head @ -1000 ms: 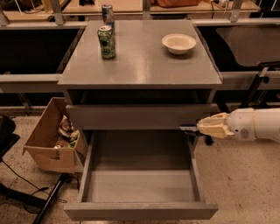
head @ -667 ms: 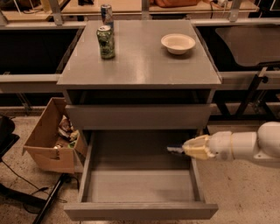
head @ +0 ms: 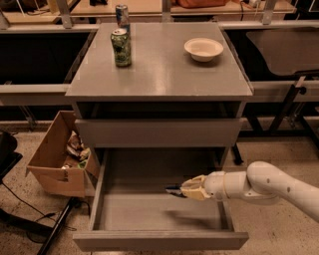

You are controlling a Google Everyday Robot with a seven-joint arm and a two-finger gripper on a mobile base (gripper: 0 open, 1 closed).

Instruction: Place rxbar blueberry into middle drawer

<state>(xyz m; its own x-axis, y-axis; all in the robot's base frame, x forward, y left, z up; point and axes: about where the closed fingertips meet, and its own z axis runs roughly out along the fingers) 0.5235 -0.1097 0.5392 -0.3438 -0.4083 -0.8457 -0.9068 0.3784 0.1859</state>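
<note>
The middle drawer [head: 159, 240] is pulled wide open below the cabinet, and its grey floor is bare. My gripper [head: 185, 190] reaches in from the right and hovers above the right half of the drawer's inside. It is shut on a small dark flat thing sticking out to the left, the rxbar blueberry [head: 174, 190]. The fingers hide most of the bar, and its print cannot be read. A shadow lies on the drawer floor under the gripper.
A closed grey drawer front [head: 158, 132] sits above the open one. On the cabinet top [head: 164, 74] stand a green can [head: 121, 47], a second can [head: 122, 14] behind it, and a white bowl [head: 203, 49]. A cardboard box [head: 55, 159] of clutter stands on the floor at the left.
My gripper has moved left and down with the bar, from beside the cabinet's right edge to over the inside of the open drawer.
</note>
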